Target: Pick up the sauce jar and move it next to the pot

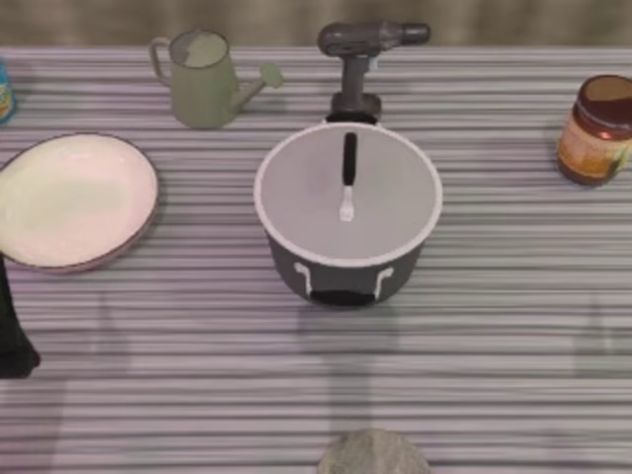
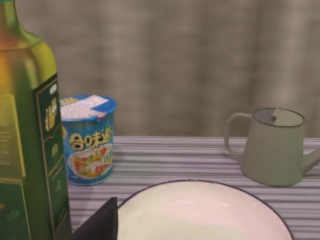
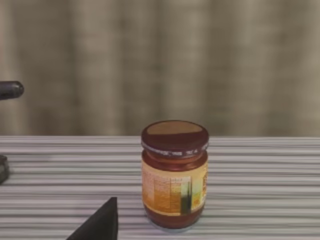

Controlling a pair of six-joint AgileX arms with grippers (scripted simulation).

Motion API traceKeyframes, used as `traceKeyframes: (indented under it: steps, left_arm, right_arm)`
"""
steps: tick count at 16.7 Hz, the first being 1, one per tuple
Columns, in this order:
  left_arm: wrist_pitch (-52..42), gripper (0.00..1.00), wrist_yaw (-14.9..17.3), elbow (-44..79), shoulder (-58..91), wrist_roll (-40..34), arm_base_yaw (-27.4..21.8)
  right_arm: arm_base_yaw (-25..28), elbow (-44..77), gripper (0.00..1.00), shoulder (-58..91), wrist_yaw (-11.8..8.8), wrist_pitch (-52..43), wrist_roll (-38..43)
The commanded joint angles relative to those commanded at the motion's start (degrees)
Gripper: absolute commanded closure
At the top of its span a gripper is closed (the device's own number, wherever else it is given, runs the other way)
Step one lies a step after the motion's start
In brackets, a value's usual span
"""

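The striped bench (image 1: 197, 346) is carrying everything, and the pot (image 1: 347, 212) is sitting at its middle as the biggest thing on it, lid on, bar handle running front to back. At the left a shallow pinkish bowl (image 1: 74, 200) is lying near the edge, and behind it an olive watering can (image 1: 202, 79) is standing with its spout pointing toward the pot. A grey power drill (image 1: 360, 59) is standing just behind the pot. The left wrist view is also showing a tall green bottle (image 2: 25, 140) and a blue cup of noodles (image 2: 89, 140) at the far left.

The sauce jar (image 1: 595, 130) is standing upright at the bench's far right edge, well apart from the pot, its long axis vertical and its dark lid on top. The right wrist camera is looking straight at the jar (image 3: 174, 174), so the jar is lying directly ahead of the right claw (image 3: 97, 222), of which only one dark finger tip is showing; whether it is wide or narrow I cannot tell. The right arm is clearly the nearer one. The left claw (image 2: 97, 222) is waiting by the bowl at the left edge, its opening equally impossible to judge.

The jar is not yet grasped; the coming move probably calls for a level approach from the right, closing around the glass body below the lid.
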Motion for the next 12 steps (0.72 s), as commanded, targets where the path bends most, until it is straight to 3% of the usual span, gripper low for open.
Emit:
traceKeyframes:
  steps: [6,12]
  left_arm:
    - [0.00,0.00,0.00,0.00,0.00,0.00,0.00]
    - [0.00,0.00,0.00,0.00,0.00,0.00,0.00]
  right_arm:
    - [-0.20,5.10,0.00,5.59,0.14,-3.16,-0.08]
    - [-0.80,26.77,0.00,29.59,0.49,-17.40,-0.62]
